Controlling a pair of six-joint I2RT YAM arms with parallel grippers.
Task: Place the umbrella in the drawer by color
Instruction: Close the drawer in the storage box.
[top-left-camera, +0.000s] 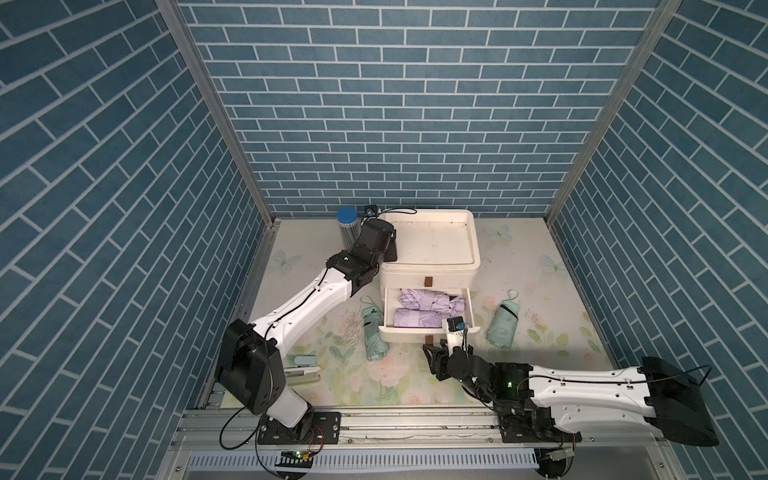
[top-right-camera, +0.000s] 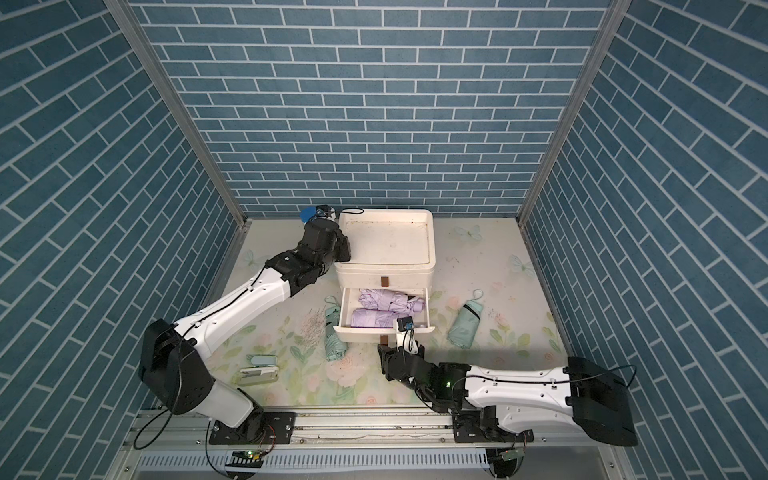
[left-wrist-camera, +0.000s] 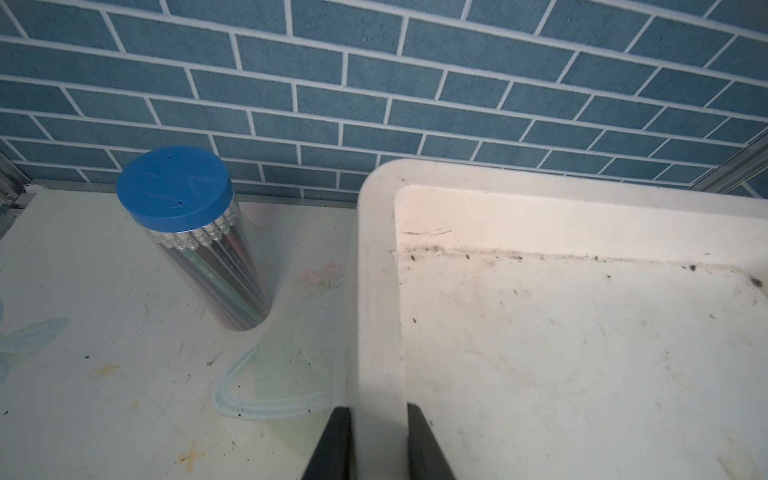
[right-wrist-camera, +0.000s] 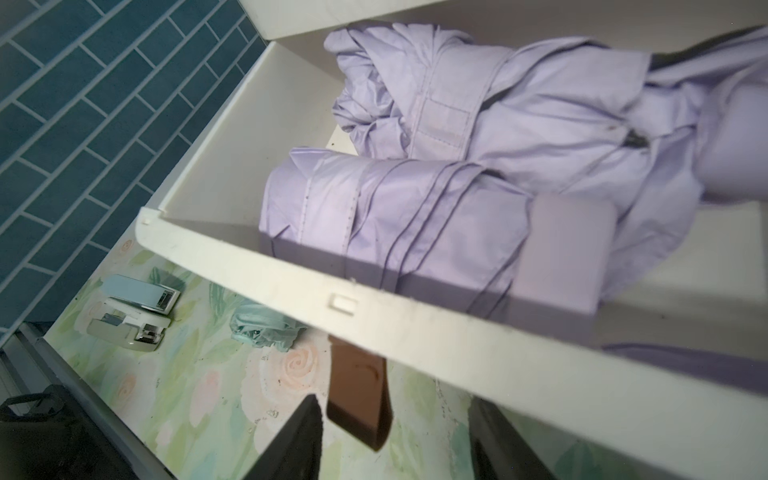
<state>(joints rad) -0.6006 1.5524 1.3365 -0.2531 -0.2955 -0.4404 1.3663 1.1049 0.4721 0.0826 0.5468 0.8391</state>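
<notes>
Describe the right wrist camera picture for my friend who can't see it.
An open white plastic drawer holds two folded lilac fabric umbrellas, lying side by side. Its brown pull tab sticks out between the right arm's open jaws. Beyond lie a crumpled mint-green umbrella and two pastel staplers on the floral table.

Soft, even overhead light; the white cabinet (top-left-camera: 430, 249) shines brightest, with shadow inside its drawer (right-wrist-camera: 374, 324) front. Wrist views blur close up; wall (left-wrist-camera: 374, 83) bricks curve.

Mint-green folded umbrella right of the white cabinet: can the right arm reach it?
Probably yes: the mint-green folded umbrella lies uncovered beside the white drawer cabinet, near the open right claw; nothing between.
</notes>
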